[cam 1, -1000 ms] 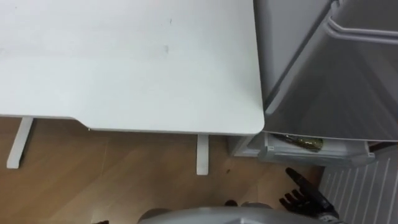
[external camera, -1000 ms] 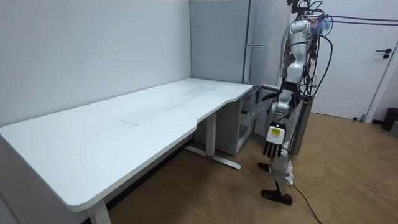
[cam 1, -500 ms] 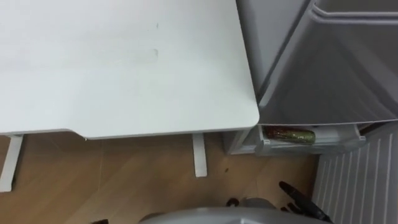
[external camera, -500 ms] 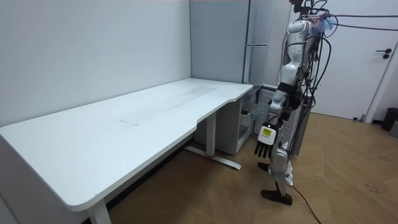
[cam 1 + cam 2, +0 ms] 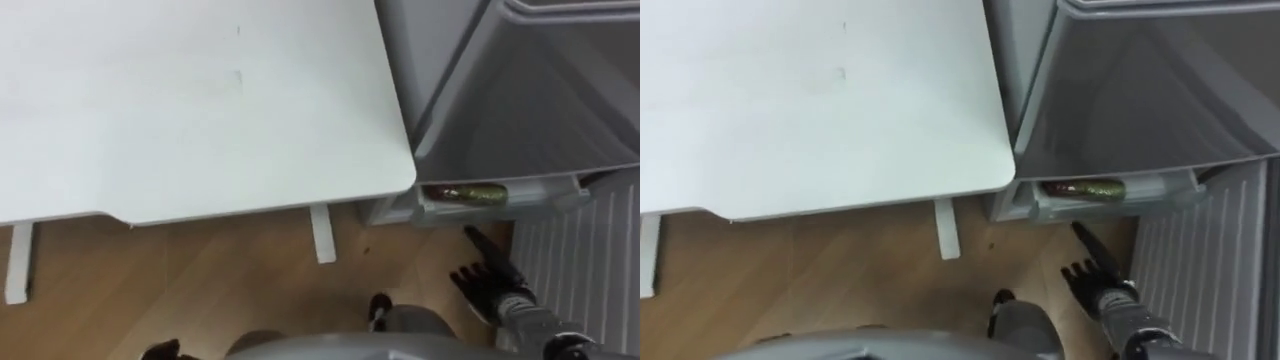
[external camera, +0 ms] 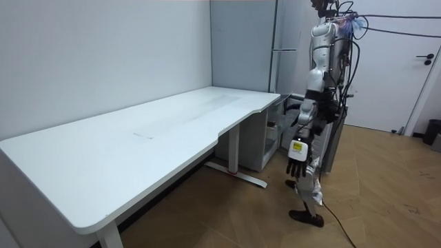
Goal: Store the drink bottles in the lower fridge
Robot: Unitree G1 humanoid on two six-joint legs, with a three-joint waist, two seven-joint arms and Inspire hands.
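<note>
A drink bottle [image 5: 475, 191] with a green-gold label lies on its side in the lower fridge compartment [image 5: 545, 203], behind its clear front ledge. My right hand [image 5: 488, 284] is below it, over the wooden floor, open and empty, with fingers stretched towards the compartment and a gap between them and it. In the room view I stand to the right of the desk's far end, in front of the open fridge. My left hand [image 6: 296, 160] hangs by my thigh there, fingers relaxed, holding nothing.
The white desk [image 5: 200, 100] fills the left, its rounded corner close to the fridge body [image 5: 540, 90]. One desk leg [image 5: 321, 232] stands near the compartment. A white ribbed panel [image 5: 585, 260] is at the lower right.
My right hand appears higher in the eye view but has barely changed place. The eye view shifted a little. In the room view my left hand swung slightly.
</note>
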